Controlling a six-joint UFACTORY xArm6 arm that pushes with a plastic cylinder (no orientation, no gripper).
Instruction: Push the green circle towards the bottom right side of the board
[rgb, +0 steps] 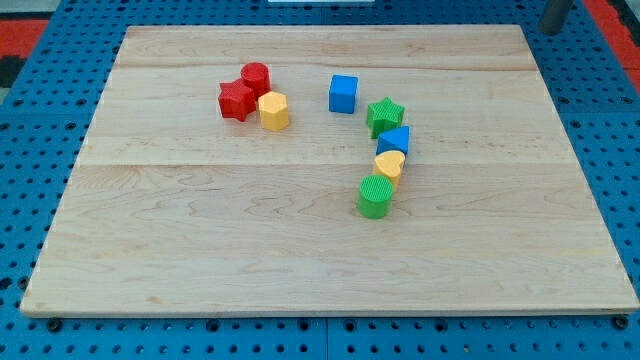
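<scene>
The green circle (375, 196) stands upright near the middle of the wooden board (200, 250), a little to the right. It touches a yellow heart (390, 164) just above it. A blue triangle (395, 140) and a green star (384, 115) continue that line toward the view's top. A grey rod end shows at the view's top right corner, and my tip (550, 30) sits just beyond the board's top right corner, far from all blocks.
A blue cube (343, 93) stands left of the green star. A red circle (255, 75), a red star (237, 101) and a yellow hexagon (274, 111) cluster at the upper left. A blue pegboard (30, 150) surrounds the board.
</scene>
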